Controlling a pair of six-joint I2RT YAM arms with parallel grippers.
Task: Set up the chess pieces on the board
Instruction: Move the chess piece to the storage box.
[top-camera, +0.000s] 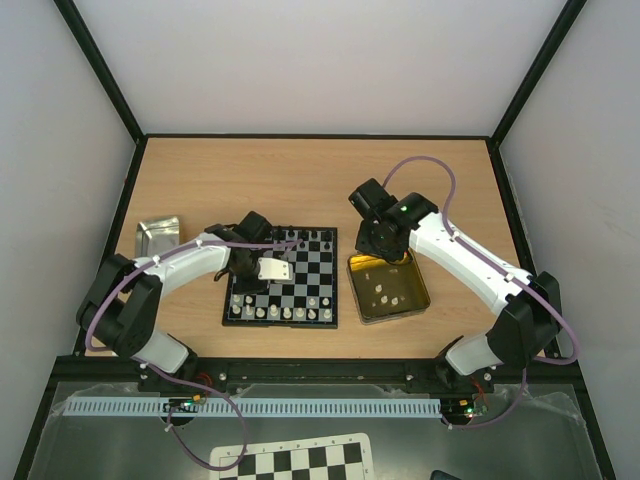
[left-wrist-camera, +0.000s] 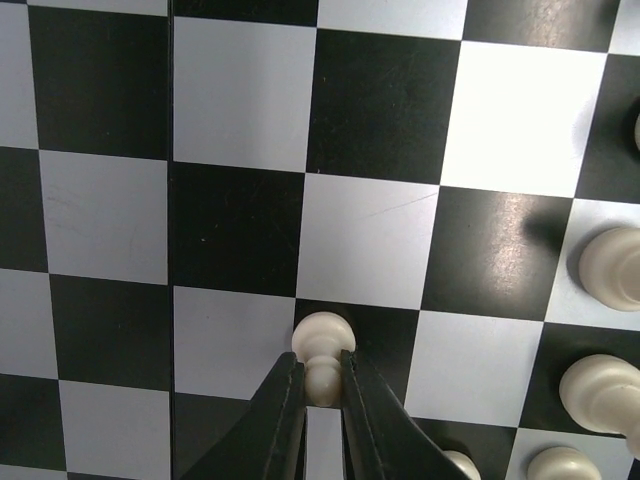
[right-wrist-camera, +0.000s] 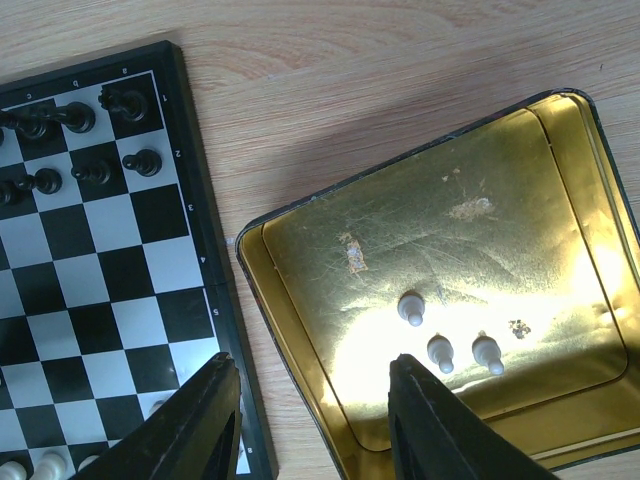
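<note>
Cream-white plastic is pinched between the black fingers (left-wrist-camera: 285, 415) of the left gripper (left-wrist-camera: 320, 385). A tiny white pawn (left-wrist-camera: 322, 338) is held by its neck, and the jaws are closed tight on it. The pawn's round base sticks out just past the fingertips. Its long axis looks upright, or close to it. Its base is in view, but it cannot be told if it touches the chessboard (left-wrist-camera: 365, 240). The pawn is held over a black square, close to the line where a white square starts.

More white pieces (left-wrist-camera: 612, 265) are seen at the right edge of the left wrist view, well apart from the held pawn. From above, white pieces are lined up in the 2 rows nearest the robot, and black pieces (top-camera: 312, 240) at the far side. Gaps seem to be left in white's pawn row, so the held pawn is probably meant for 1 of them. For that, it must be stood upright in the middle of a square, not on a line.

The right gripper (right-wrist-camera: 312, 372) is open and nothing is gripped by it. 1 finger is seen over the board's edge and the other over the gold tin (right-wrist-camera: 470, 230), which is set on the wooden table (right-wrist-camera: 330, 90) just beside the board. 3 white pawns (right-wrist-camera: 411, 306) are seen in the tin, a little ahead of the open jaws. The tin is nearer to the right arm, so those pawns are best fetched by it.
</note>
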